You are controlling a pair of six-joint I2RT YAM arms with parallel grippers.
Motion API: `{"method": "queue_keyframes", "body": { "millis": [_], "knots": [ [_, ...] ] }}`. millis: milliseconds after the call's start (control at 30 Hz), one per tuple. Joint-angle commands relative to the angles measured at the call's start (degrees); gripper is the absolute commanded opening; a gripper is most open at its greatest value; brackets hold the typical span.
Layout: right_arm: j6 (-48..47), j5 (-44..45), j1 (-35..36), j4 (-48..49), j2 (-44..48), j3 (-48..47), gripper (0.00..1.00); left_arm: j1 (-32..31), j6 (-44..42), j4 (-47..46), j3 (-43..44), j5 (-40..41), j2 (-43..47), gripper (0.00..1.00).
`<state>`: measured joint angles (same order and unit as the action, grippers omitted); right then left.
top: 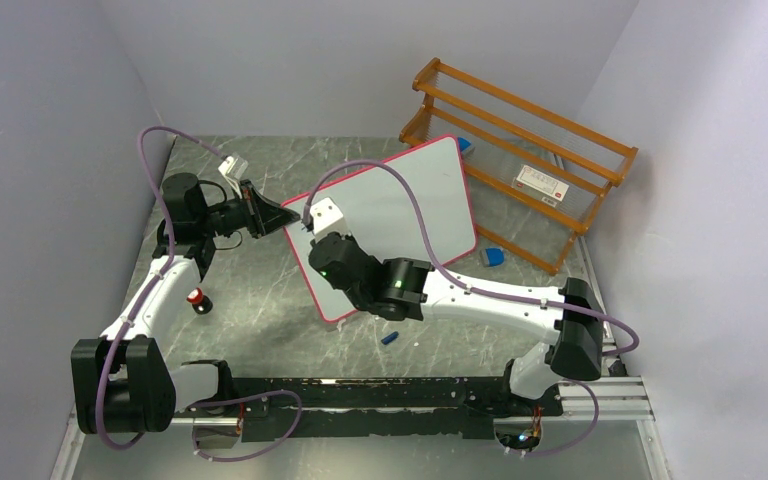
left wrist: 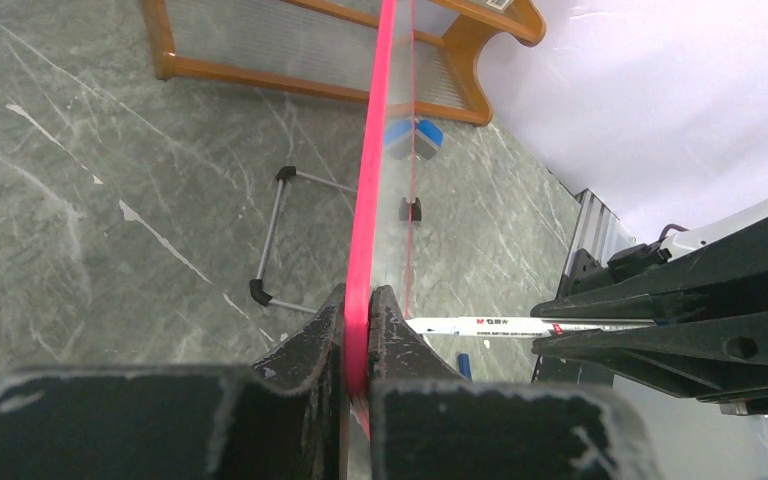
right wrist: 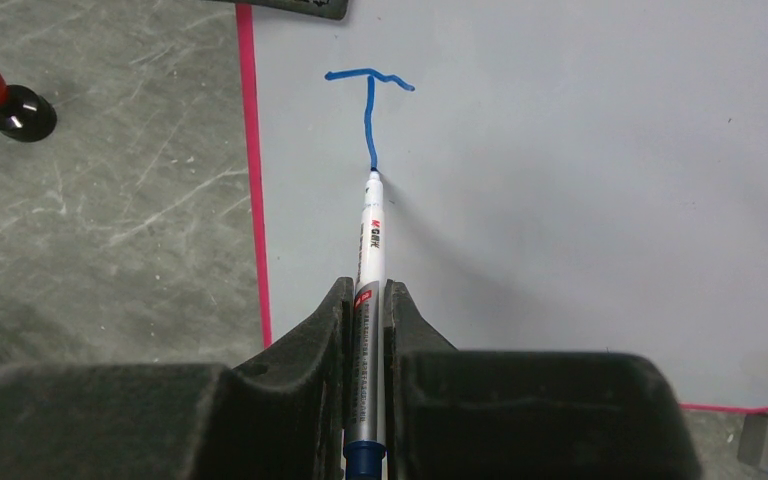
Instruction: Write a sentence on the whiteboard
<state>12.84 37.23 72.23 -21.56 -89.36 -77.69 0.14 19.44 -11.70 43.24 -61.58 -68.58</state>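
Clamping whiteboard [top: 440, 190] rim in left gripper [left wrist: 360, 296], marker [right wrist: 370, 235] in right gripper [right wrist: 368, 292], lower centre — could tip it, skewing the sentence [right wrist: 370, 110], by overpressing.

Left gripper [left wrist: 358, 330] clamped on pink-red rim of whiteboard [left wrist: 370, 200], one black finger each side. Whiteboard seen edge-on, rim running straight up frame. Bent wire stand [left wrist: 272, 225] with black end caps on grey marble table [left wrist: 110, 200], left of rim. Orange wooden rack [left wrist: 260, 70] across top, small blue object [left wrist: 400, 135] just below it. At right, right gripper [left wrist: 560, 328] holds white marker [left wrist: 490, 324] level, tip pointed at board face. Small blue cap [left wrist: 464, 366] on table beneath marker.
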Motion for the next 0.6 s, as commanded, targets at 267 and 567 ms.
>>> {"method": "queue_keyframes", "body": {
  "millis": [267,567],
  "knots": [
    [-0.48,1.35,-0.07,4.4,7.37,4.73,0.0,-2.5,-6.93,4.9,-0.71,1.03,-0.76,0.05],
    [-1.48,3.59,-0.09,8.67,8.94,9.27,0.0,-2.43,-7.4,5.49,-0.53,1.46,-0.77,0.05]
  ]
}}
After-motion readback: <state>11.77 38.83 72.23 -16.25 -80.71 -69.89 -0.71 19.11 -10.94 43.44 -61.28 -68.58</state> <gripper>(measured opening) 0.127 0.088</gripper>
